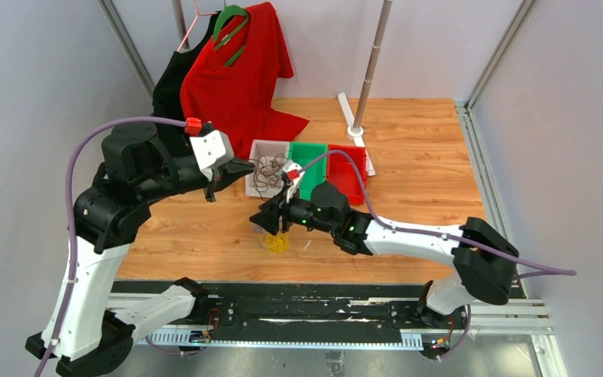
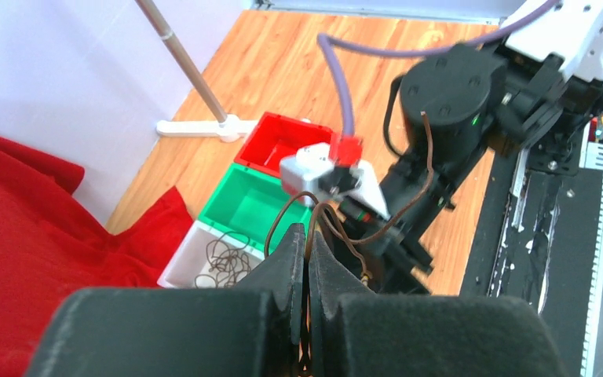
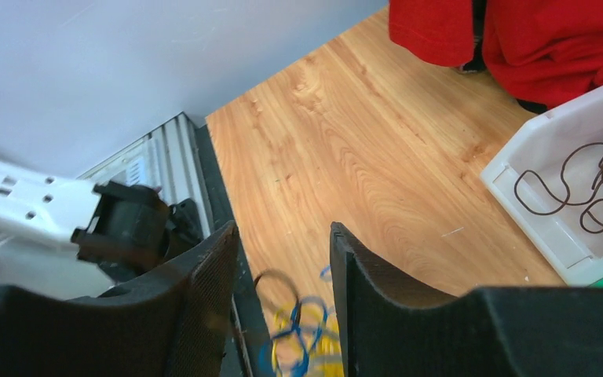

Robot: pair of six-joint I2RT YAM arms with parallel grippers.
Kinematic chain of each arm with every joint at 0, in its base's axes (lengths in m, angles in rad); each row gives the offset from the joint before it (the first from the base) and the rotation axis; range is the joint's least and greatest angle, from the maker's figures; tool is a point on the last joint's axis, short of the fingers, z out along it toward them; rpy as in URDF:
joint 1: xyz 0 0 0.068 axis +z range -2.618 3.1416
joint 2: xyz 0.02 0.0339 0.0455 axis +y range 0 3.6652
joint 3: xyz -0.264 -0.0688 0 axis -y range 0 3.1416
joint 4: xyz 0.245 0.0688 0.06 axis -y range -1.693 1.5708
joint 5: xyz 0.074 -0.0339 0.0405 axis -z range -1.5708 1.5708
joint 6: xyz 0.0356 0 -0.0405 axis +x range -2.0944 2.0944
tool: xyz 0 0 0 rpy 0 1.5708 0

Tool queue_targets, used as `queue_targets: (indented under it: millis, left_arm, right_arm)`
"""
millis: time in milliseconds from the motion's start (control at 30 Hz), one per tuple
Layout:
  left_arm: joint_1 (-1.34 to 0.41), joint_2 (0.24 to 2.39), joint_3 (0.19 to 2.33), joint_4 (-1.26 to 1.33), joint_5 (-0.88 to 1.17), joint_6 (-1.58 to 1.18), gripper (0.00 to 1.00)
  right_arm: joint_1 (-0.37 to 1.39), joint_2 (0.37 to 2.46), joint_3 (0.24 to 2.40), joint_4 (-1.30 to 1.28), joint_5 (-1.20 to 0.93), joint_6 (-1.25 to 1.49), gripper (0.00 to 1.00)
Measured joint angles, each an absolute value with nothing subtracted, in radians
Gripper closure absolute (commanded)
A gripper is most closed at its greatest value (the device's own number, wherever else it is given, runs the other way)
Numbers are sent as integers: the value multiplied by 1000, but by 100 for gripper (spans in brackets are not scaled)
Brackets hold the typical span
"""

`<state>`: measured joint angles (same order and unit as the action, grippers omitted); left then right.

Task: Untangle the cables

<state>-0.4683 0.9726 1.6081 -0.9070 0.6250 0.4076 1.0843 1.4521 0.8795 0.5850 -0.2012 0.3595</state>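
Left fingers (image 2: 294, 259): you have them pressed together, pinching a thin dark brown cable (image 2: 428, 169), raised just beside the white plastic bin (image 1: 269, 148).
Held cable: from the pinch it makes one small loop. Its long run then sweeps away toward the right arm, and the free end points upward in front of that arm's black joint in the left wrist view.
Right fingers (image 3: 204, 290): your right pair is spread apart and hovers well above the wooden table (image 1: 424, 157).
Yellow and blue cable bundle (image 3: 306, 349): it lies on the table directly under the gap between the right fingers, toward the table's near edge. It is a loopy clump with no clear long axis, and a dark loop shows at its rim.
Binned cables: a loose tangle of dark brown cables (image 3: 597, 184) rests in the white bin, strands curling every way.
Bins: white bin, green plastic bin (image 1: 314, 153) and red plastic bin (image 1: 338, 174) stand side by side in a row, white nearest your left arm.
Backdrop: a red shirt (image 1: 239, 71) hangs behind the bins.
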Motion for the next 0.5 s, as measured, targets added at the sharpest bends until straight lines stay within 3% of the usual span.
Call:
queue_targets:
  millis: [300,500]
  left_arm:
    - [-468,1024,1766,-916,632,358,99]
    - [-468,1073,1935,-891,599,340,100]
  right_arm:
    - [1087,1567,889,640,-88,417,62]
    - [1087,1567,679,754,-1,489,62]
